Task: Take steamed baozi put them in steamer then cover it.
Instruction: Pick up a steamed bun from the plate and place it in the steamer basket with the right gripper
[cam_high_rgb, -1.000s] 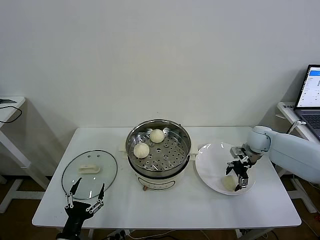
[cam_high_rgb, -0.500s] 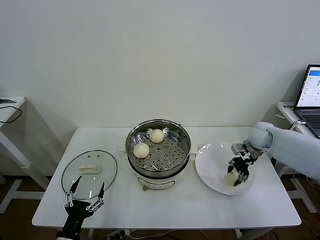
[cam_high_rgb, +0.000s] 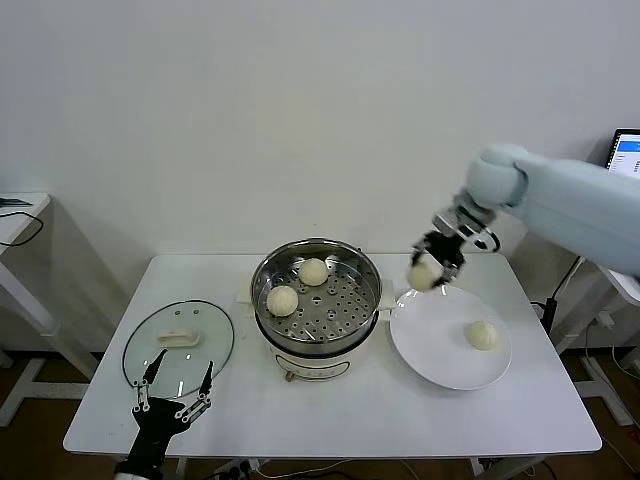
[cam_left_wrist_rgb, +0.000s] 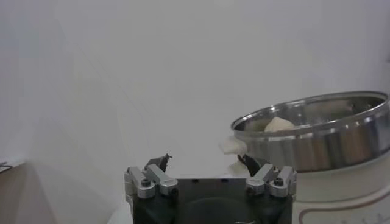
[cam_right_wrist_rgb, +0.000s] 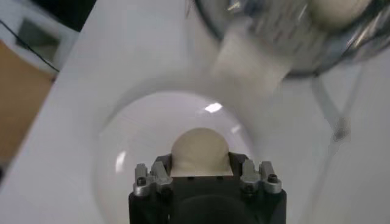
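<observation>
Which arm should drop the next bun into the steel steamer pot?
Right. The right gripper already holds a cream-white pleated bun in the air beside the shiny steel steamer pot; the left gripper hangs open near the glass lid.

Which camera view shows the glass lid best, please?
The head view: the whole lid lies flat on the table, left of the steamer, beyond the idle left gripper. Neither wrist view shows it.

Plain white wall (cam_high_rgb: 300, 110) behind, evenly lit and bare. White bench (cam_high_rgb: 330, 405) on white metal legs in front of it, a second white table (cam_high_rgb: 18, 215) with a dark cable at far left. Laptop screen (cam_high_rgb: 626, 152) lit at far right edge.
</observation>
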